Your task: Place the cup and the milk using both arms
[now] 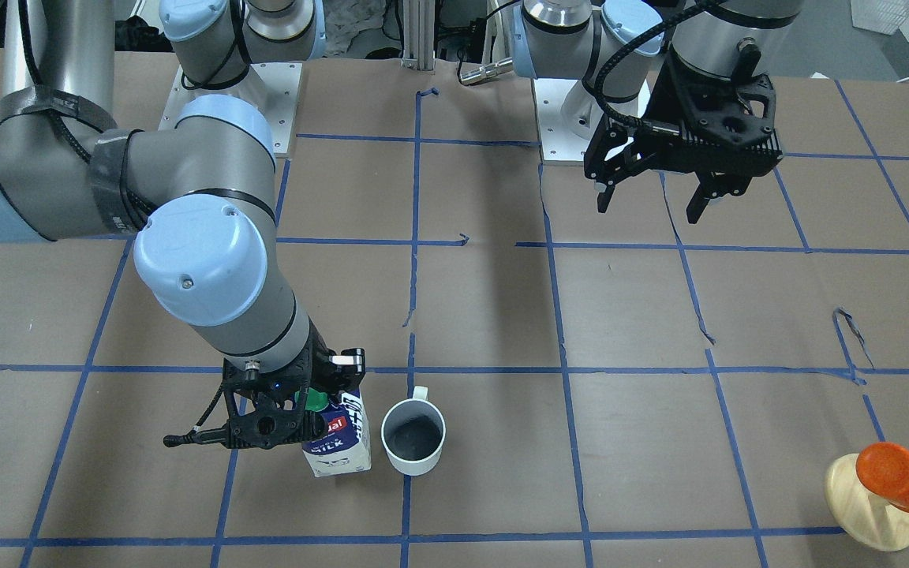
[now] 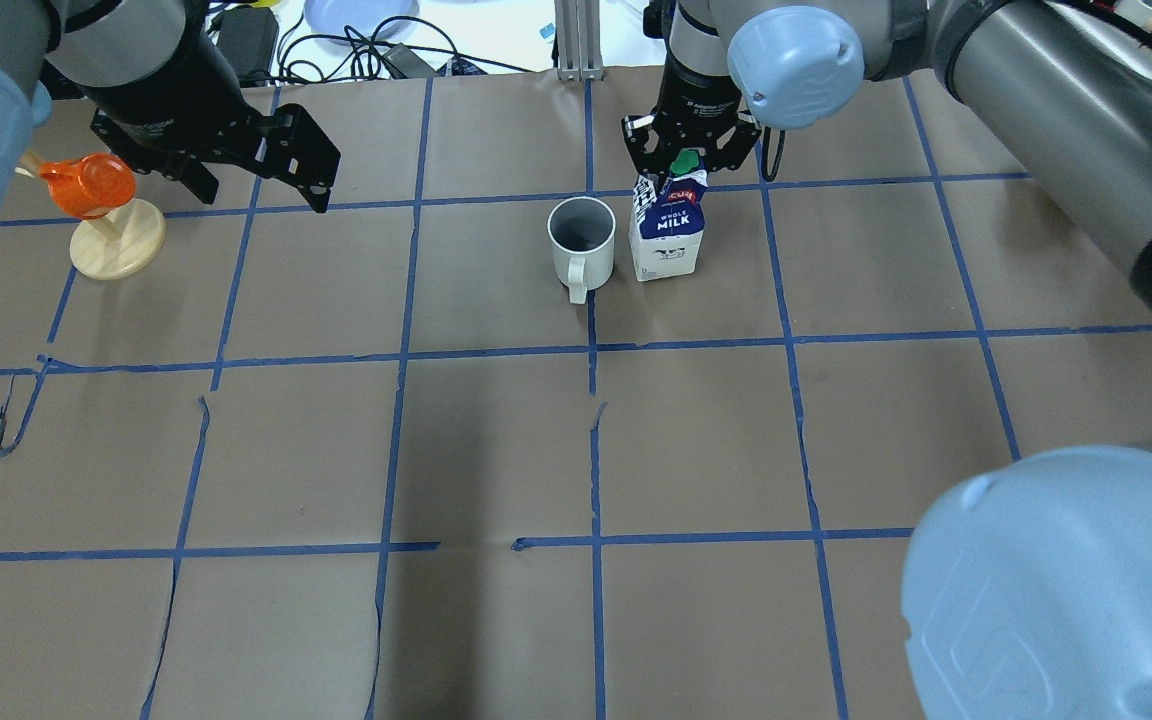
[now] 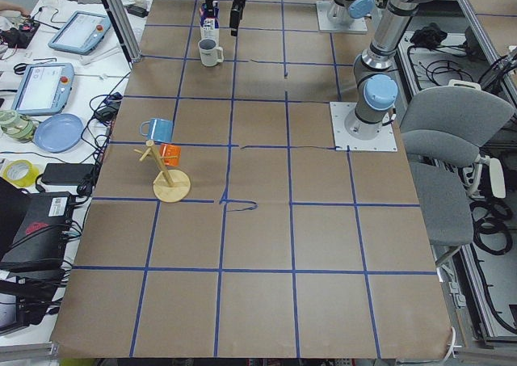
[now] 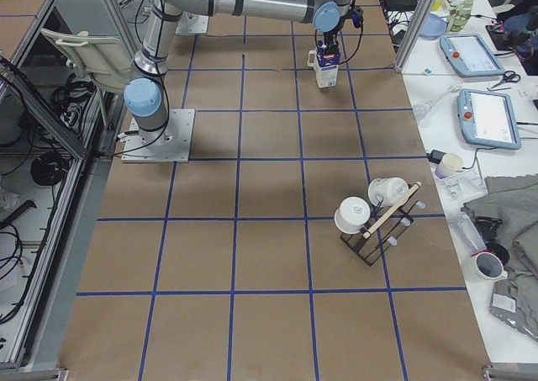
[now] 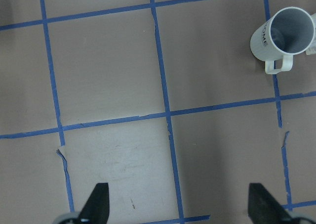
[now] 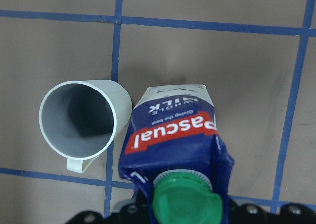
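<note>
**Milk carton** [image 2: 669, 235]: blue and white with a green screw cap. It stands upright on the tabletop [image 2: 496, 450]. Its gabled top sits between the right fingers [image 2: 640, 150], which come down from above and are clenched on it. In the right wrist view the cap lies at the lower edge, close against the base of these fingers. The red band and the rest of the carton extend away from them.

**Cup** [image 2: 581, 240]: white, mouth up, with a grey inside. It stands on the tabletop just beside the carton, on the side of the right fingers that faces the other arm. A narrow gap separates cup and carton. The handle points back toward the robot's base. The cup rests on one of the blue tape lines [image 2: 796, 400] that divide the brown tabletop into squares.

**Left fingers** [image 1: 606, 193]: released, spread wide and holding nothing. They hang above the tabletop, well apart from cup and carton. In the left wrist view the cup lies far ahead of the fingertips and out beyond the right-hand one.

**Surroundings**: an orange cup [image 2: 86, 185] sits on a wooden stand [image 2: 116, 250]. It is on the outer side of the left fingers, farther from the robot's base than they are and well apart from the carton.
</note>
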`<act>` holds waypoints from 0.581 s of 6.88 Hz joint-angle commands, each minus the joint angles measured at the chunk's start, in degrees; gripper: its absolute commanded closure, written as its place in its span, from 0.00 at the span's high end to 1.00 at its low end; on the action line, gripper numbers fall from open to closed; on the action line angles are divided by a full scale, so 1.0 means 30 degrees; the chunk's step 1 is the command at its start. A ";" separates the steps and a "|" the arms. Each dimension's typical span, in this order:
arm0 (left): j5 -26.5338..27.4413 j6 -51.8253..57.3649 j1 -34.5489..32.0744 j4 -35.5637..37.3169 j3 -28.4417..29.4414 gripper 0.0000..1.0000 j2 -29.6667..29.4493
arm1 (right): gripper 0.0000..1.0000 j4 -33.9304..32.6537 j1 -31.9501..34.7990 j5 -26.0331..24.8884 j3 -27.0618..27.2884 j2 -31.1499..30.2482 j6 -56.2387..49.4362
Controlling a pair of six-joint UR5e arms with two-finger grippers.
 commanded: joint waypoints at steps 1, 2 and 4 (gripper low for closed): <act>0.0023 0.0000 0.0001 0.0000 0.0000 1.00 0.0003 | 0.68 -0.0035 0.0012 -0.0105 0.0065 -0.0022 0.0019; -0.0006 0.0000 0.0030 0.0000 0.0000 1.00 0.0003 | 0.91 -0.0035 0.0012 -0.0163 0.0065 -0.0080 0.0019; 0.0052 0.0000 -0.0027 0.0000 0.0000 1.00 0.0003 | 1.00 -0.0035 -0.0017 -0.0222 -0.0052 -0.0894 0.0019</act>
